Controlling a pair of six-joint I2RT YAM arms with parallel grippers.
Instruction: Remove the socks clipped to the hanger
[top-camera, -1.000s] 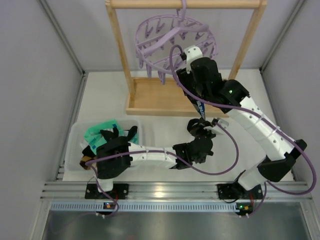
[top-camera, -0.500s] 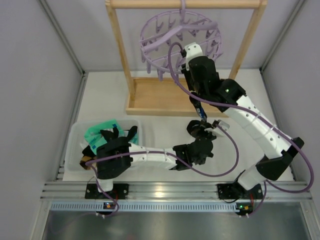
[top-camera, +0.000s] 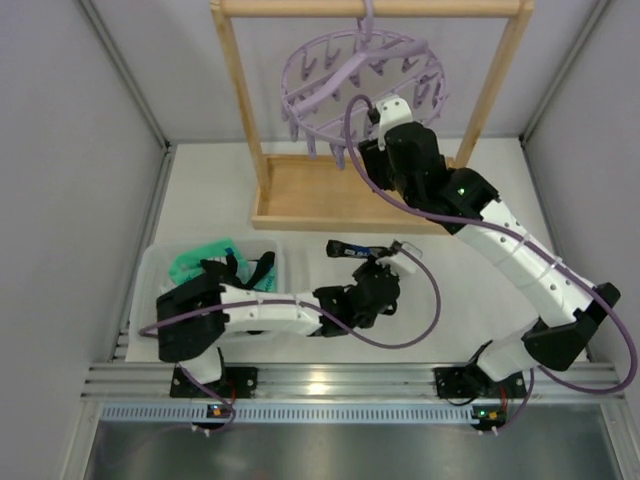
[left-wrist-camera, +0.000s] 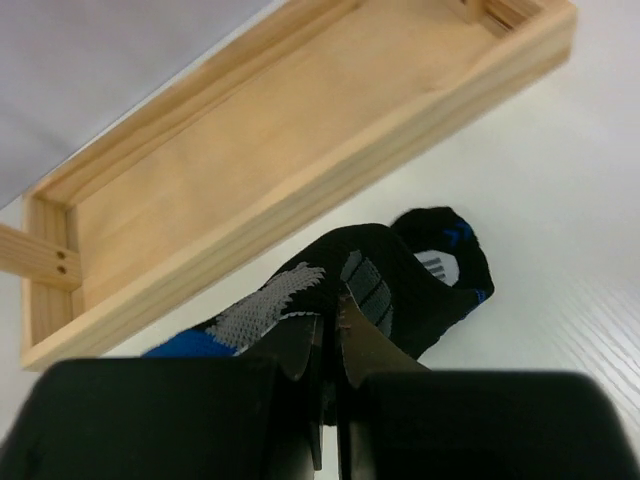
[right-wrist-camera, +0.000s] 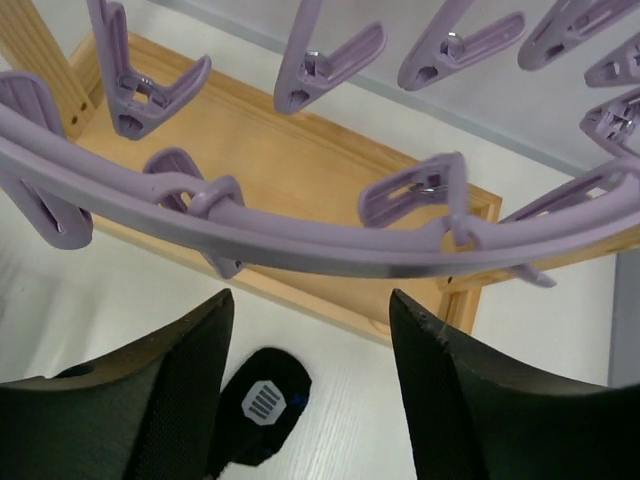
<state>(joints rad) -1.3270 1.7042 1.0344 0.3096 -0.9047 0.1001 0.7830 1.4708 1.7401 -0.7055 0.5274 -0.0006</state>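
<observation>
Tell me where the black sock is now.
Black sock: top view centre, pinched in the left hand, in front of the wooden rack base.

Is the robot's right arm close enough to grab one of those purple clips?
Probably yes. The right gripper is open just under the hanger, and nothing sits between its fingers and the nearest clip. In the right wrist view, though, no sock hangs from these clips.

Left gripper (top-camera: 372, 265) holding black sock (top-camera: 346, 249), right gripper (top-camera: 368, 160) by lilac hanger (top-camera: 285, 85)
</observation>
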